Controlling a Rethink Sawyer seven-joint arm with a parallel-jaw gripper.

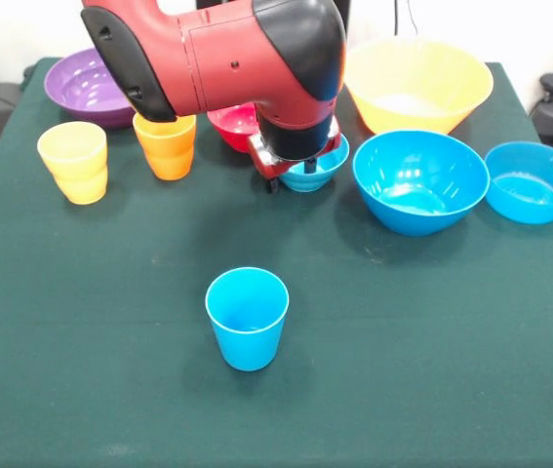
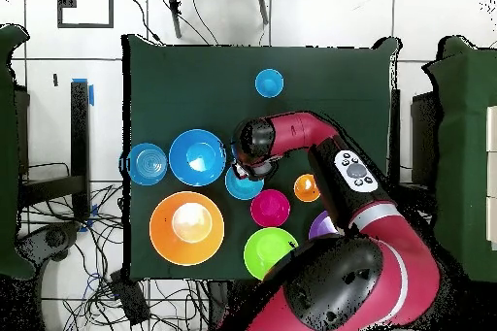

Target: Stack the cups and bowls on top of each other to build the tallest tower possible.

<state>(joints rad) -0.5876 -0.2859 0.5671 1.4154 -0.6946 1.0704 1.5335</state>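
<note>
We see the arm [image 1: 227,58] reaching down over the small blue bowl [image 1: 320,174], with the gripper [image 1: 291,164] right at that bowl's rim; we cannot tell how wide it stands or whether it has hold of anything, since the wrist hides it in both views.

In the front view, taking the lone blue cup [image 1: 247,317] as the clock's centre, the yellow cup [image 1: 74,161] sits at ten o'clock, the orange cup [image 1: 166,144] at eleven, and the purple bowl [image 1: 86,86] further out at eleven. The red bowl [image 1: 232,125] lies at twelve, partly behind the arm and just beside the small blue bowl. The big yellow-orange bowl [image 1: 417,83] is at one o'clock, the large blue bowl [image 1: 419,180] at two, and a medium blue bowl [image 1: 533,180] beyond it, nearly touching.

From overhead we also see a green bowl [image 2: 268,249] near the red one. Everything stands apart on the green table [image 1: 403,370]; nothing is stacked.
</note>
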